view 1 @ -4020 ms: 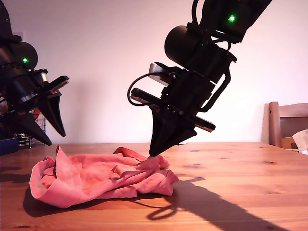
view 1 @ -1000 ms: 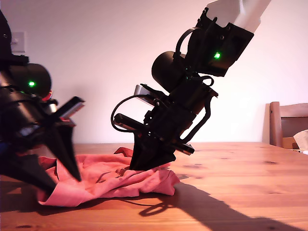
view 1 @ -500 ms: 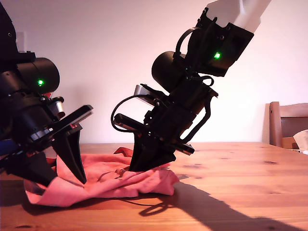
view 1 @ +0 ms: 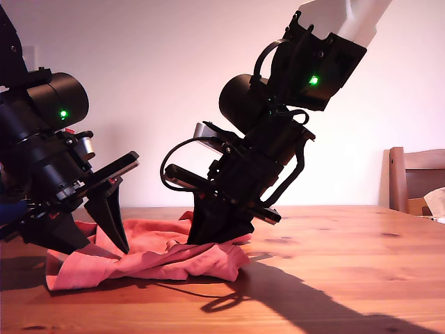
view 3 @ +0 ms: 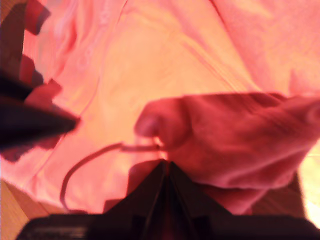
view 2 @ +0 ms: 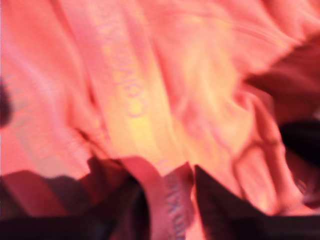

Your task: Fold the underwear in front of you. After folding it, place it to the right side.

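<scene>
The coral-red underwear [view 1: 160, 257] lies crumpled on the wooden table [view 1: 334, 278], toward the exterior view's left. My first gripper [view 1: 104, 247], on the arm at that view's left, is open and sunk into the cloth's end there. In the first wrist view the underwear [view 2: 200, 75] fills the picture, and a strip of lettered waistband [view 2: 170, 200] runs between the first gripper's [view 2: 165, 200] spread fingers. My second gripper [view 1: 208, 240] is shut, its tip down on the garment's other end. The second wrist view shows the second gripper's [view 3: 162, 165] closed tip pinching a fold of the underwear [view 3: 175, 50].
A wooden chair [view 1: 414, 177] stands at the exterior view's right edge, beyond bare tabletop. A black cable [view 1: 177, 163] loops off the second arm. The arm's long shadow [view 1: 313, 299] crosses the table's front. A blue object [view 1: 7, 209] shows at the left edge.
My first gripper has come down and moved rightward in the exterior view into the cloth, which has bunched and shifted. The second gripper sank onto the cloth earlier and has held still since.
</scene>
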`<control>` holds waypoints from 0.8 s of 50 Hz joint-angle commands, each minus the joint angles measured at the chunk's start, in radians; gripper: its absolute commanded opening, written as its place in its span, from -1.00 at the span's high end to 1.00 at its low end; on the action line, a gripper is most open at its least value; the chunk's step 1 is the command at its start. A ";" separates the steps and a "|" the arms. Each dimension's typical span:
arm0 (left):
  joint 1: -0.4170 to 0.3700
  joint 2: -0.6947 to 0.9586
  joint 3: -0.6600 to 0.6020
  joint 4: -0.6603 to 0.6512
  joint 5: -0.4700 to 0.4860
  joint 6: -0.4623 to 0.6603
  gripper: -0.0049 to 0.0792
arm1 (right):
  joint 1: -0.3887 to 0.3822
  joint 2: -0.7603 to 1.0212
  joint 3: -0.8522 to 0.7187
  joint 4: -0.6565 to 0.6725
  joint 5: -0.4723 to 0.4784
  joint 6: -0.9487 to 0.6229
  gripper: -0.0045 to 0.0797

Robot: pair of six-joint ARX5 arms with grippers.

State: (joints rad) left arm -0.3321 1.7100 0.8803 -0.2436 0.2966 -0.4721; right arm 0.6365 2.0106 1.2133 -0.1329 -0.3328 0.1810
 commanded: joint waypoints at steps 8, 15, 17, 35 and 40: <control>0.002 -0.003 -0.022 0.087 0.028 0.001 0.94 | 0.005 0.025 -0.014 0.007 -0.008 -0.006 0.90; 0.003 -0.052 -0.022 0.086 0.034 0.009 0.94 | 0.005 0.025 -0.014 0.005 -0.008 -0.006 0.90; 0.003 -0.075 -0.022 0.084 0.035 0.009 0.94 | 0.004 0.025 -0.014 0.005 -0.008 -0.006 0.89; 0.020 -0.300 -0.022 -0.108 -0.111 0.066 0.94 | 0.005 0.025 -0.014 0.003 -0.048 -0.005 0.83; 0.033 -0.301 -0.022 -0.189 -0.138 0.092 0.94 | 0.005 0.025 -0.014 0.003 -0.058 -0.005 0.72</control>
State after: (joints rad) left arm -0.3084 1.3853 0.8757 -0.4030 0.1722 -0.3939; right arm 0.6365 2.0106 1.2133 -0.1329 -0.3843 0.1810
